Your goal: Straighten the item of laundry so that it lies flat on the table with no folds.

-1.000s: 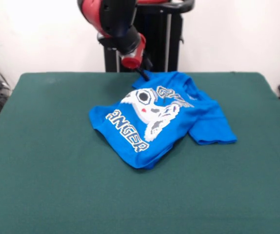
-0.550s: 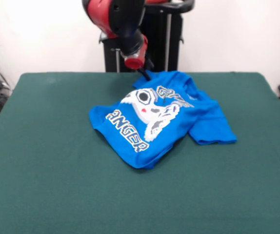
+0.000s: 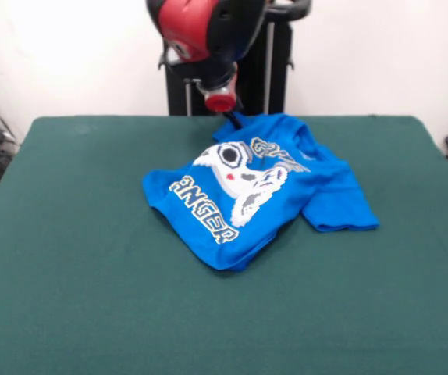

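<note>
The blue T-shirt (image 3: 259, 187) sits on the green table (image 3: 76, 258), toward the table's far edge and a touch right of its middle, and it is anything but flat. The cloth is bunched and folded over itself, so the white controller print (image 3: 243, 178) is creased and only part of the lettering shows along the shirt's left side. One sleeve (image 3: 339, 205) sticks out to the shirt's right and lies smooth on the felt. At the shirt's far tip, the red and black arm (image 3: 204, 23) comes down from above, and the gripper (image 3: 229, 117) is right at that raised far corner of the fabric. It looks to be touching the cloth there, but whether it is pinching the shirt or spread apart cannot be made out from this angle.
</note>
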Action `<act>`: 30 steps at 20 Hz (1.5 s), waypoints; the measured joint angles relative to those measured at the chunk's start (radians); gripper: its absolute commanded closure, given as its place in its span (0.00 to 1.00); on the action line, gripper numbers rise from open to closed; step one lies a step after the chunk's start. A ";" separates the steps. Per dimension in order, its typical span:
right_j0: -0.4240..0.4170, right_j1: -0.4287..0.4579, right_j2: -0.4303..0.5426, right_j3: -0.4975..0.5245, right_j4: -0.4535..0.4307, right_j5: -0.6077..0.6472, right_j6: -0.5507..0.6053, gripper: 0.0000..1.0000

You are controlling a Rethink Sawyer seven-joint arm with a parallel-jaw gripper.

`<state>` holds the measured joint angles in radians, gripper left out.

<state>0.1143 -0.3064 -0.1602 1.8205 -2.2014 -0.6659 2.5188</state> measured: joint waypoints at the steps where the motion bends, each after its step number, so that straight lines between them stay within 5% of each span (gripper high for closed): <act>1: 0.031 0.013 -0.021 -0.013 0.000 -0.008 0.000 0.00; 7: 0.236 0.137 -0.164 -0.122 0.001 -0.097 0.006 0.00; 14: 0.383 0.268 -0.281 -0.225 0.013 -0.203 0.068 0.00; 30: 0.504 0.493 -0.480 -0.351 0.136 -0.324 0.236 0.00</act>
<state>0.6183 0.1869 -0.6406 1.4690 -2.0655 -0.9898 2.7552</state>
